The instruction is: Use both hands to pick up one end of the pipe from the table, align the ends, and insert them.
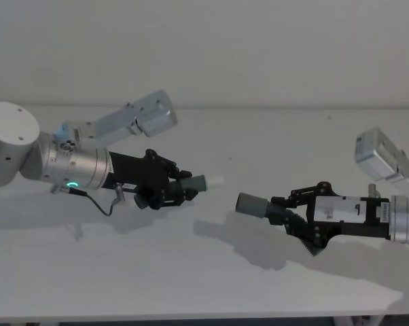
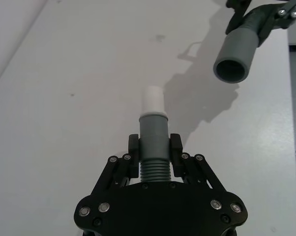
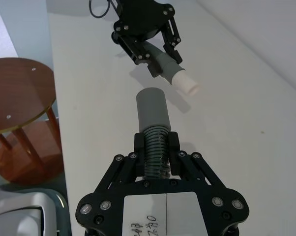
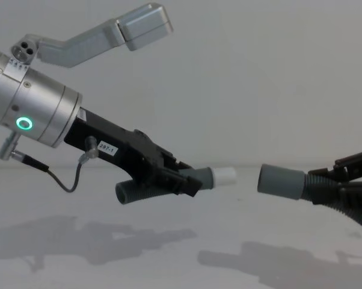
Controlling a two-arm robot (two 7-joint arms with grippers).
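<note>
Both pipe pieces are held in the air above the white table (image 1: 211, 278). My left gripper (image 1: 179, 188) is shut mostly on the grey collar of one piece (image 2: 153, 127), which ends in a short white tip (image 1: 216, 180). My right gripper (image 1: 294, 212) is shut on the other piece (image 3: 153, 112), whose open grey collar (image 1: 253, 205) points toward the white tip. A short gap separates the two ends. In the chest view the tip (image 4: 223, 176) and the collar (image 4: 281, 180) face each other at nearly the same height.
A round brown stool (image 3: 20, 93) stands off the table's front edge, toward the left gripper's side. The table's front edge (image 1: 191, 316) runs close to me. The arms' shadows lie on the bare surface below.
</note>
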